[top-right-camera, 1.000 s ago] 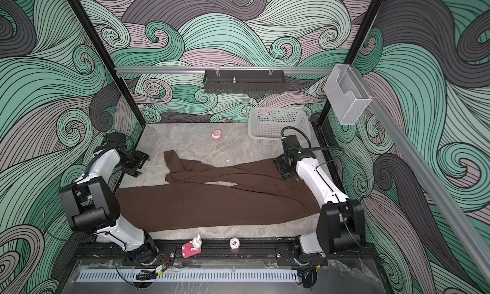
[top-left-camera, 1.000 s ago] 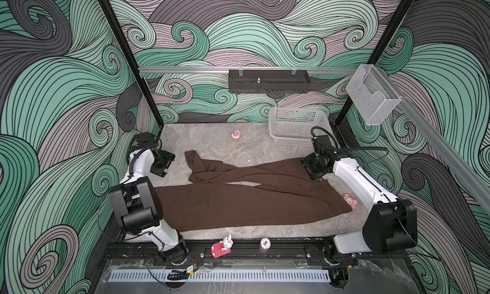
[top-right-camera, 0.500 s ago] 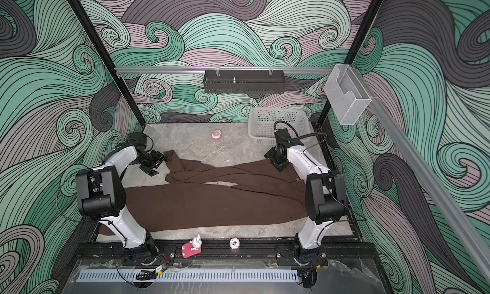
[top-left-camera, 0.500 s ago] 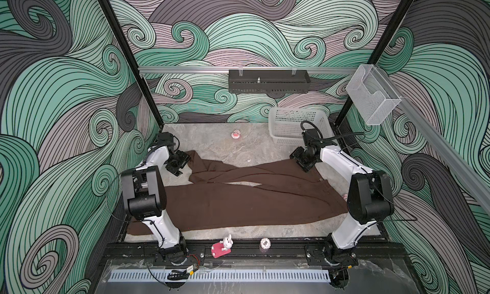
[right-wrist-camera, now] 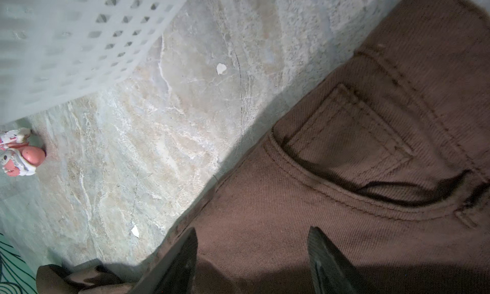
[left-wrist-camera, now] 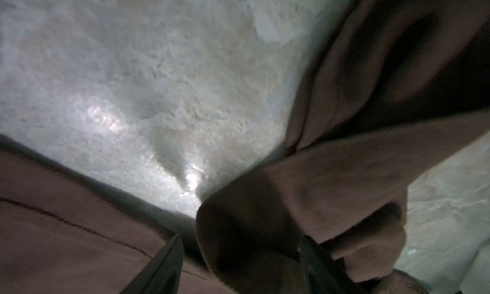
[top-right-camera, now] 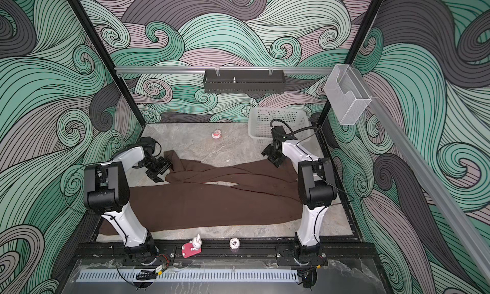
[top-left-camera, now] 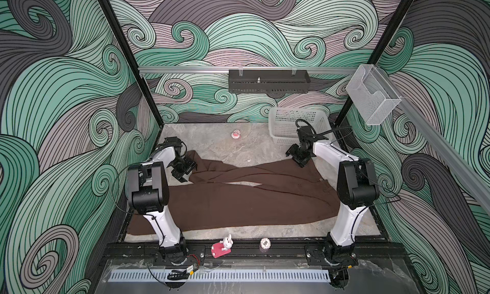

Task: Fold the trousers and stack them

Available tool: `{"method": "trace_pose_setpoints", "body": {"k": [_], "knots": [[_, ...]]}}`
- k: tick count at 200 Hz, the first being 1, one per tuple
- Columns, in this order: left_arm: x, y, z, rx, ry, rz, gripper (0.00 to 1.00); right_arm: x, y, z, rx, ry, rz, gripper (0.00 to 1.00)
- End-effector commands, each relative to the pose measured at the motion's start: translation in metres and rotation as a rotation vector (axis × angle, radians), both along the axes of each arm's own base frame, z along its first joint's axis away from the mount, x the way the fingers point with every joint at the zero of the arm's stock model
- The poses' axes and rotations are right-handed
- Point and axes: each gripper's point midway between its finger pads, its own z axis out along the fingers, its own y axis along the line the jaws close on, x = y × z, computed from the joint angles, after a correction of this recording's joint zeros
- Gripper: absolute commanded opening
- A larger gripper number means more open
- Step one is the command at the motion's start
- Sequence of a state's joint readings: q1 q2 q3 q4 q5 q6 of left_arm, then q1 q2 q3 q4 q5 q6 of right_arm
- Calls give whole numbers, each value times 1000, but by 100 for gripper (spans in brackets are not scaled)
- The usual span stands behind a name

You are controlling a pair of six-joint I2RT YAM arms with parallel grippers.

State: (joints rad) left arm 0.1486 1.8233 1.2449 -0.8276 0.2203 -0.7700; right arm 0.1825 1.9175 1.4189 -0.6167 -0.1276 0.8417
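Note:
The dark brown trousers (top-left-camera: pixel 238 200) lie spread across the table in both top views, waist at the right and two legs running left. The far leg's crumpled cuff (top-right-camera: pixel 177 165) is at the back left. My left gripper (top-left-camera: pixel 185 168) sits at that cuff. In the left wrist view it (left-wrist-camera: pixel 241 258) is open, a rolled fold of cuff bulging between its fingers (left-wrist-camera: pixel 169 266). My right gripper (top-left-camera: pixel 298 158) hovers at the far edge of the waist. In the right wrist view it (right-wrist-camera: pixel 252 253) is open over flat cloth beside a front pocket (right-wrist-camera: pixel 344 141).
A white mesh basket (top-left-camera: pixel 297 120) stands at the back right, close behind my right gripper. A small pink and white figure (top-left-camera: pixel 235 134) sits at the back middle. A red card with a white rabbit (top-left-camera: pixel 222 247) and a round chip (top-left-camera: pixel 265 243) lie on the front rail.
Both arms have swung in from the table's sides. The left gripper moved right onto the far leg's cuff; the right gripper moved back and left to the waist's far edge, its jaws wider.

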Motion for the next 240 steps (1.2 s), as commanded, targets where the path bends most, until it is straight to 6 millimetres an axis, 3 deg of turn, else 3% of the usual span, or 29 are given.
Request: {"method": "trace_pose_setpoints", "body": {"k": [1,23,36,54,63,86,121,145,176,205,221,240], "knots": [[-19,-11,9,-35,24,-17,73,4,5,3,4,-6,27,67],[-17,-25,3,-96,-2,24,71,5,6,3,8,-5,27,67],[-13,-29,1,-110,-8,35,65,5,6,2,6,-2,31,67],[-2,-33,7,-128,-45,48,46,3,5,2,2,1,32,67],[5,-33,14,-129,-75,53,32,2,4,1,1,4,31,67],[22,-30,46,-108,-154,40,0,-3,3,-2,-4,14,33,67],[38,-42,120,-40,-317,-32,0,-12,-9,-9,-30,37,15,67],[46,-66,145,-3,-355,-69,0,-18,-20,-15,-54,68,-9,67],[67,-102,155,47,-346,-127,0,-24,-26,-20,-51,94,-28,66],[101,-129,167,102,-365,-185,0,-24,-28,-18,-39,96,-36,66],[122,-147,161,107,-363,-214,0,-23,-29,-16,-35,93,-43,66],[140,-171,139,102,-315,-257,1,-23,-29,-14,-28,96,-50,66]]}}
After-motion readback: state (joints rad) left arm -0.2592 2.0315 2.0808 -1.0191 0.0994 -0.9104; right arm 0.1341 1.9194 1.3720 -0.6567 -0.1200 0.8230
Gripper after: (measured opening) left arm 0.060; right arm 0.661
